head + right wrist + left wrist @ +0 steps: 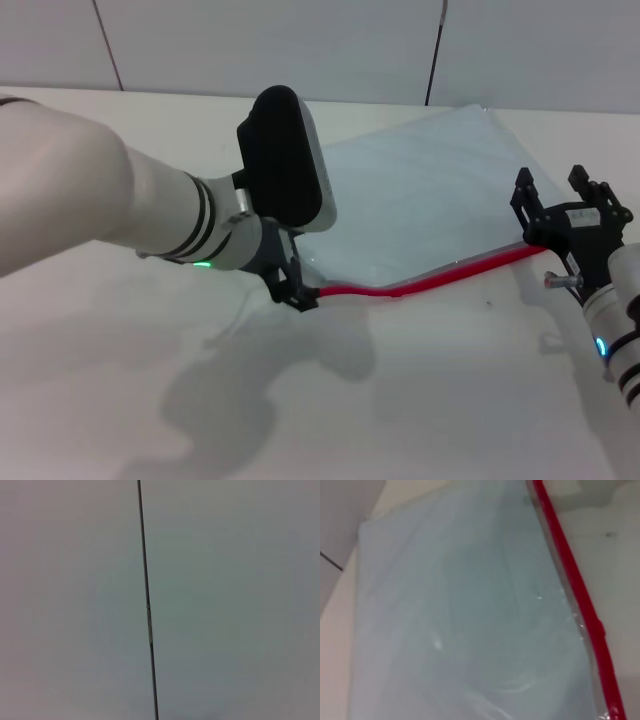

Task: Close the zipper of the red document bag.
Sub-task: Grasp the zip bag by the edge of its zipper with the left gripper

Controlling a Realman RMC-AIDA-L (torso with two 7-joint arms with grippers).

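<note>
The bag (420,190) lies flat on the white desk (400,400), its red zipper (430,277) running along the long edge nearest the robot, so the long axis of that strip goes across the robot's front from one arm to the other. The strip is not straight: it sags near the middle and rises toward the right end. The left claw (298,293) sits at the left end of the zipper, its dark fingers open above the strip there, near what looks like the slider end, though the slider itself is too small to make out. The right claw (560,215) is at the opposite end, its fingers pointing forward well above the table, past the bag's corner where the red strip ends; it does not pin that corner. In the left wrist view the zipper (575,590) runs away along the edge of the pale pouch (460,620). So the travel left lies from the left claw toward the right one, along the strip; the left arm is the one placed to pull, with the right open above the far end.
</note>
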